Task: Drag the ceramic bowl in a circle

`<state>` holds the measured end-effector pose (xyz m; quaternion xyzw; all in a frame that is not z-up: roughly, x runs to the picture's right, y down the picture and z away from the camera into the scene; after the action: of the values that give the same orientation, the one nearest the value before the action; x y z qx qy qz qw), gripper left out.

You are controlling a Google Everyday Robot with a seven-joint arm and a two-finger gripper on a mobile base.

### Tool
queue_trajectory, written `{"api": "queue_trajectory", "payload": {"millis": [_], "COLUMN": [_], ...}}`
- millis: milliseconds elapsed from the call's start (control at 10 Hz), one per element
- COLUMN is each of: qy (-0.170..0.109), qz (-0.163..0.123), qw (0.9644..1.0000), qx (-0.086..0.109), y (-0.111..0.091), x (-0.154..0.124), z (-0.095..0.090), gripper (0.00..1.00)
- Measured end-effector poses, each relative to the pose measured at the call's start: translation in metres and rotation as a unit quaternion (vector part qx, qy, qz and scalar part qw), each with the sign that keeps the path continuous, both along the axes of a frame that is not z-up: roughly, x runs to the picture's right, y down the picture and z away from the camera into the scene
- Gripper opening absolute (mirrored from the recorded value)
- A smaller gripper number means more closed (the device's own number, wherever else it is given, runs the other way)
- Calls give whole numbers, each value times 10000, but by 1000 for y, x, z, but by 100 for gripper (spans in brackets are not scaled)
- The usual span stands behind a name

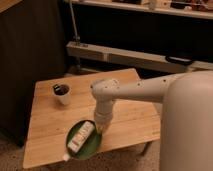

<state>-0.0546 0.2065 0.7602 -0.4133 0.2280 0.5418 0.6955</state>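
The ceramic bowl is a wide, shallow, glossy green dish near the front edge of the wooden table. A white bottle lies in it, its end sticking out over the bowl's front left rim. My gripper hangs from the white arm and reaches down onto the bowl's right rim. The arm covers the fingertips.
A small white cup with a dark inside stands at the table's back left. My large white body fills the right side. A dark cabinet stands at the left and a shelf rail runs behind the table.
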Motion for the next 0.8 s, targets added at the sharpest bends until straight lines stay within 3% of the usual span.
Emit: {"api": "queue_trajectory", "payload": {"millis": [200, 500, 800], "qy": [-210, -319, -128], "qz": [-80, -153, -164], "qw": [9997, 9994, 9998], "qx": [-63, -4, 39], "y": [-10, -52, -102], "x": [-41, -98, -114], "z": [16, 53, 94], "gripper": [0, 0, 0]}}
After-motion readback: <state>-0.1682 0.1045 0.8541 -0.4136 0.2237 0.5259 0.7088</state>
